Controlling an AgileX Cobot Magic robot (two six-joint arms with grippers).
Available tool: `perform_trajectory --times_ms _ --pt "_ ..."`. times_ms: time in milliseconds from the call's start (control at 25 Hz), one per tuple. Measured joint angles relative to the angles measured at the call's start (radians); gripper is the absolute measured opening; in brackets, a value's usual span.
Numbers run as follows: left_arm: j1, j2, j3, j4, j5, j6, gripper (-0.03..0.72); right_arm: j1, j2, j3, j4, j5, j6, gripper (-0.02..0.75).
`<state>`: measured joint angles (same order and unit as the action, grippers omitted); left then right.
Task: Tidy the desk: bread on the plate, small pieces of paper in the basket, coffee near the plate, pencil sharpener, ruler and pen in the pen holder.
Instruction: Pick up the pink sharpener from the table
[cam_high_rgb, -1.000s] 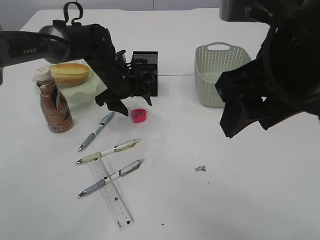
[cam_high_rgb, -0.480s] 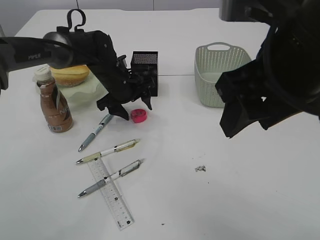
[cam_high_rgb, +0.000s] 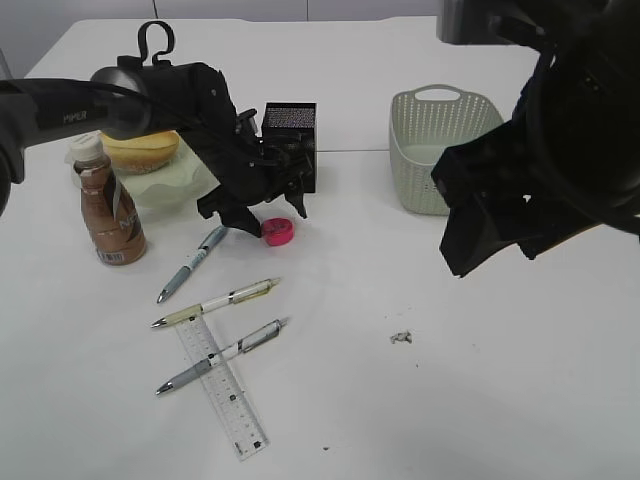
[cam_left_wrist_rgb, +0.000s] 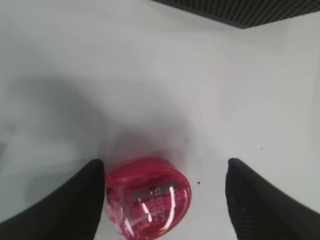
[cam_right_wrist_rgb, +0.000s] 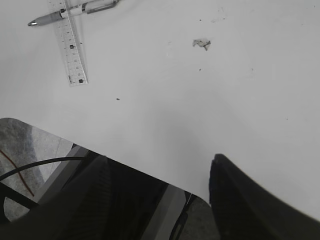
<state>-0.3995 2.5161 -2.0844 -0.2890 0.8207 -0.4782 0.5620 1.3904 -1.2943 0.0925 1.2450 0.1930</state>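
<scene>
The pink pencil sharpener (cam_high_rgb: 278, 231) (cam_left_wrist_rgb: 148, 197) lies on the table in front of the black mesh pen holder (cam_high_rgb: 290, 125) (cam_left_wrist_rgb: 240, 12). My left gripper (cam_high_rgb: 268, 215) (cam_left_wrist_rgb: 164, 172) stands open astride it, the left finger close against its side and the right finger apart. Bread (cam_high_rgb: 140, 148) rests on the pale green plate (cam_high_rgb: 170, 188), with the coffee bottle (cam_high_rgb: 108, 205) beside it. Three pens (cam_high_rgb: 192, 263) (cam_high_rgb: 215, 303) (cam_high_rgb: 222, 356) and a clear ruler (cam_high_rgb: 222, 385) (cam_right_wrist_rgb: 72, 47) lie at front left. A paper scrap (cam_high_rgb: 401, 337) (cam_right_wrist_rgb: 201, 43) lies mid-table. My right gripper (cam_high_rgb: 490, 235) (cam_right_wrist_rgb: 172, 197) hangs open and empty.
The pale green basket (cam_high_rgb: 440, 145) stands at the back right. The right arm looms large near the camera over the table's right side. In the right wrist view the table's near edge (cam_right_wrist_rgb: 150, 172) shows, with floor beyond it.
My left gripper has come down a little and now straddles the pencil sharpener. The right arm has not moved.
</scene>
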Motion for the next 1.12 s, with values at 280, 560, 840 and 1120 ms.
perform_trajectory --times_ms 280,560,840,1120 --pt "0.0 0.014 -0.038 0.009 0.037 0.044 0.561 0.0 0.0 0.0 0.0 0.0 -0.007 0.458" --pt "0.0 0.025 -0.081 0.028 0.082 0.077 0.56 0.0 0.0 0.0 0.0 0.0 -0.011 0.458" --pt "0.0 0.025 -0.085 0.03 0.1 0.131 0.56 0.0 0.0 0.0 0.0 0.0 -0.011 0.458" --pt "0.0 0.025 -0.085 0.033 0.114 0.208 0.56 0.0 0.0 0.0 0.0 0.0 -0.011 0.458"
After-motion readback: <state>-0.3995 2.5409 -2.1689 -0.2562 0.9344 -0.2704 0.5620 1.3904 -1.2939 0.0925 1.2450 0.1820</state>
